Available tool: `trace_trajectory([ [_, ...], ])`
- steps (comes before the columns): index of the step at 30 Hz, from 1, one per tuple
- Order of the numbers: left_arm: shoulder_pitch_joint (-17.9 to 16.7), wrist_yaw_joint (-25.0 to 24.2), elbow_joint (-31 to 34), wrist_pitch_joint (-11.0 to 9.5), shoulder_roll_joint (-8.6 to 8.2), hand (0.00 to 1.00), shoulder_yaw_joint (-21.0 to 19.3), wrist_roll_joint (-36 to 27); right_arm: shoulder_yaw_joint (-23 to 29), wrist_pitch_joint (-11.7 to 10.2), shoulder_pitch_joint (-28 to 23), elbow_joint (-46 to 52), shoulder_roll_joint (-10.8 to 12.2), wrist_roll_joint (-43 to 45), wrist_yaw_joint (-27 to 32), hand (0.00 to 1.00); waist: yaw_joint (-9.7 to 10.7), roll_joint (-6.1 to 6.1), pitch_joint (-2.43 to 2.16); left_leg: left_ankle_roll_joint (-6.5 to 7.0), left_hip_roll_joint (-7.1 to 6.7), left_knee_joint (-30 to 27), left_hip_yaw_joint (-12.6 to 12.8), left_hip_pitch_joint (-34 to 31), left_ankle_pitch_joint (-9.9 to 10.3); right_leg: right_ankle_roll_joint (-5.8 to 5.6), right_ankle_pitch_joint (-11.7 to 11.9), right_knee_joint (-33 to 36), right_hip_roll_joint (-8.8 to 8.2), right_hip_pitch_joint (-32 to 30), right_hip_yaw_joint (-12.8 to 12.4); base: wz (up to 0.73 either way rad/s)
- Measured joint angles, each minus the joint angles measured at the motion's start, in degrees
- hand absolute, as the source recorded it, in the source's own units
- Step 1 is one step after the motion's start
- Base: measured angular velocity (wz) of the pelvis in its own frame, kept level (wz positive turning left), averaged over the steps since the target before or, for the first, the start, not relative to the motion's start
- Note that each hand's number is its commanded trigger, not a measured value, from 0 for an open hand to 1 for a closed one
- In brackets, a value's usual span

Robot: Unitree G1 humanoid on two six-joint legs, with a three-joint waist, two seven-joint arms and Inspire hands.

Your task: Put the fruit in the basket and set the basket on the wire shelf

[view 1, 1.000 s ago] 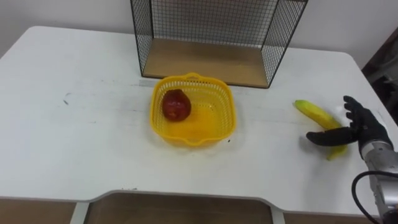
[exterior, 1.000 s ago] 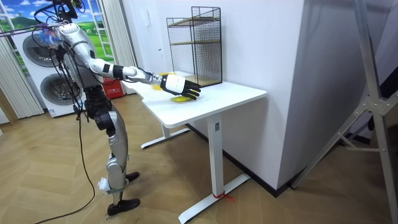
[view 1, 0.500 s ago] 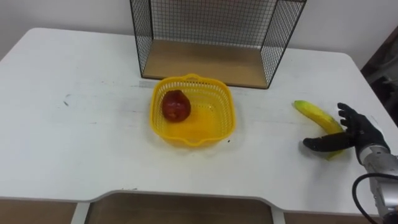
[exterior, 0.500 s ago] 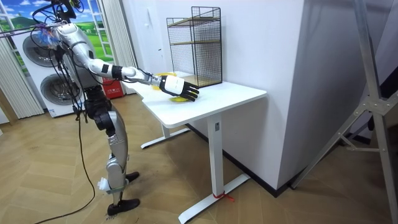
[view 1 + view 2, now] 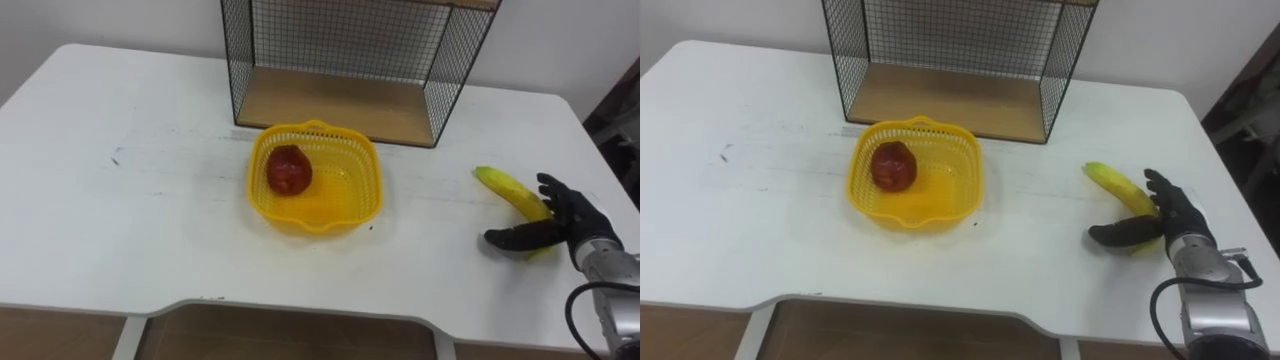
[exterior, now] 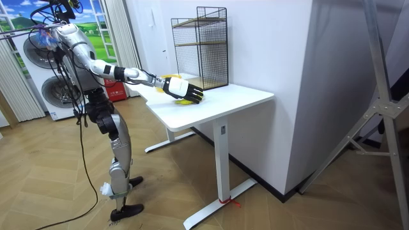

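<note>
**Desk:** Where was the fruit when you checked?

**Operator:** I saw one red fruit (image 5: pixel 288 170) already in the yellow basket (image 5: pixel 330 208), in the part toward 10 o'clock. The banana (image 5: pixel 508 188) lay on the white table (image 5: pixel 150 230), well apart from the basket at its 3 o'clock. It pointed from about 10 o'clock down to 4 o'clock.

**Desk:** And the hand?

**Operator:** My right hand (image 5: pixel 562 222) was at the banana's near end. Its thumb lay along the 6 o'clock side and its fingers were raised beside the right side, so I read it as open, not yet clasped round that end. The banana was resting on the table.

**Desk:** The basket and shelf?

**Operator:** The basket sat on the table just in front of the wire shelf (image 5: pixel 340 105), which stood at its 12 o'clock against the far edge. The two were close but not touching. In the room view I had the robot standing upright beside the table, with its right arm stretched out over the top.
</note>
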State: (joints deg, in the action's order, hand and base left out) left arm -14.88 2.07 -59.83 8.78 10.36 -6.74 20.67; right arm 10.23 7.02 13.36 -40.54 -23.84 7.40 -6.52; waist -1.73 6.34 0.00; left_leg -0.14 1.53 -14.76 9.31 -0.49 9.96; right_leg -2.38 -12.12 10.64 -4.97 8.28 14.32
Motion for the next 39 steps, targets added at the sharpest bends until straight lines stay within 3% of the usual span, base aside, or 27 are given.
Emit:
trace_trajectory([
  [16,1.62,0.0,-1.07,1.3,0.29,0.0,-0.09,-0.04,-1.79,0.17,2.42,-6.93,-2.14,2.22,-1.17,0.0,-1.92,1.29,0.09,0.06,-0.15,-0.14,-0.78,-0.16,-0.03,0.01,0.0,-0.04,0.0,0.42,0.86,0.02],
  [36,2.75,-0.16,-3.35,2.1,0.91,0.0,-2.02,0.14,-1.82,0.63,2.48,-8.22,-3.38,6.45,-2.42,0.0,-3.44,0.9,0.29,0.08,-0.15,-1.09,-1.57,-0.43,-0.03,0.03,0.01,0.12,0.07,0.86,1.6,0.01],
  [37,2.86,-0.16,-3.43,2.02,1.04,0.0,-2.04,0.15,-1.82,0.61,2.47,-8.22,-3.38,6.45,-2.44,0.68,-3.43,0.88,0.3,0.08,-0.15,-1.06,-1.56,-0.36,-0.03,0.03,0.01,0.1,0.07,0.91,1.57,0.0],
  [39,2.89,-0.16,-3.66,1.85,1.25,0.0,-2.03,0.15,-1.82,0.57,2.47,-8.19,-3.38,6.71,-2.54,1.0,-3.39,0.84,0.32,0.08,-0.15,-1.04,-1.53,-0.27,-0.02,0.03,0.01,0.09,0.08,1.01,1.53,0.0],
])
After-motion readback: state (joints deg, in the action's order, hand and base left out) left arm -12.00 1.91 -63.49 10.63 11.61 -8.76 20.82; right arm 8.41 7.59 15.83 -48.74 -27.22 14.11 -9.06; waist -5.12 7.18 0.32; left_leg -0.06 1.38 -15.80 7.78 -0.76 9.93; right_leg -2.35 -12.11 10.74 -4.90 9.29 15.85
